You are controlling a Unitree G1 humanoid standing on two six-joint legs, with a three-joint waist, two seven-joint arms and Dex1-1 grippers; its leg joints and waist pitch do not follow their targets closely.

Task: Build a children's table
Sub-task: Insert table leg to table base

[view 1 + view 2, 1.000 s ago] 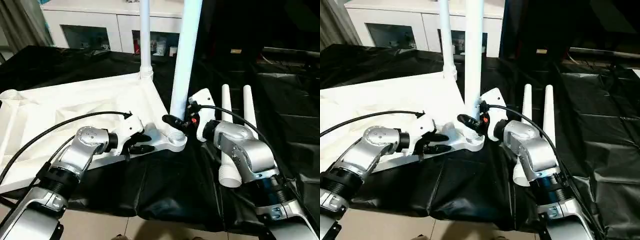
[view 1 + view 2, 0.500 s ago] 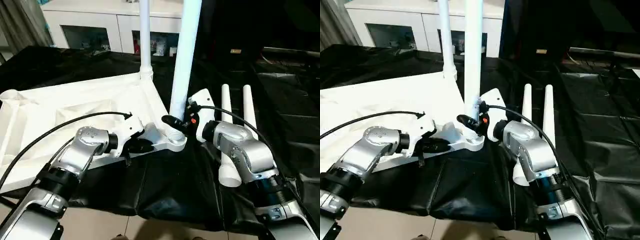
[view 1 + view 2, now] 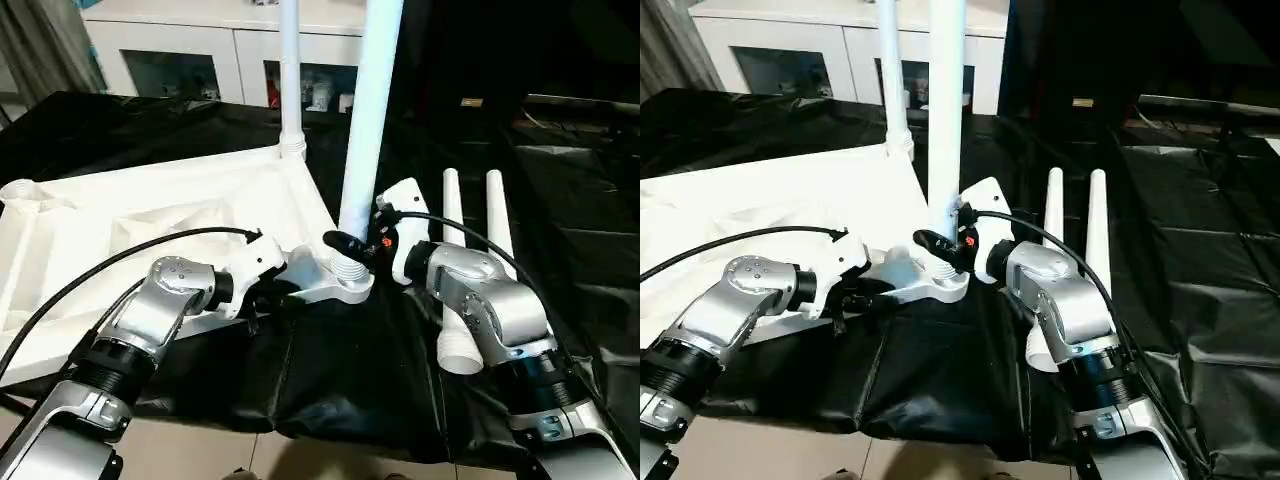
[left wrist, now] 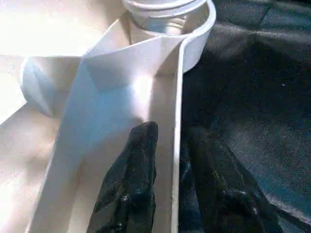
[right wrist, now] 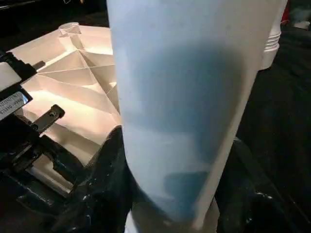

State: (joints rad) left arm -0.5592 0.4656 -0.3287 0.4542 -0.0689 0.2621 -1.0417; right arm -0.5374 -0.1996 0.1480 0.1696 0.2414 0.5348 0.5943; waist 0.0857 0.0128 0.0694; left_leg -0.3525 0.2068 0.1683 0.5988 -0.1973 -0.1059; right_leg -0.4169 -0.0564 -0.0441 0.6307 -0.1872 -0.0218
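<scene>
The children's table top [image 3: 150, 200] lies upside down on a black sheet, ribs facing up. Two white legs stand upright in its corner sockets, a far leg [image 3: 290, 70] and a near leg [image 3: 365, 130]. My right gripper [image 3: 348, 245] is shut on the near leg just above its socket, one finger on each side [image 5: 104, 170]. My left gripper [image 3: 282, 292] is at the top's near rim. It stands open astride the rim wall [image 4: 176, 121], one finger [image 4: 141, 170] inside and the other outside. Two loose legs [image 3: 452, 230] [image 3: 497, 230] lie side by side at the right.
The black sheet [image 3: 350, 370] hangs over the front edge of the work surface, with light floor [image 3: 200, 450] below. A white cabinet [image 3: 180, 40] with glass doors stands behind. Black cables loop from both wrists.
My left gripper's fingers closed, then spread again, and now sit astride the rim. The right gripper and the near leg have not moved.
</scene>
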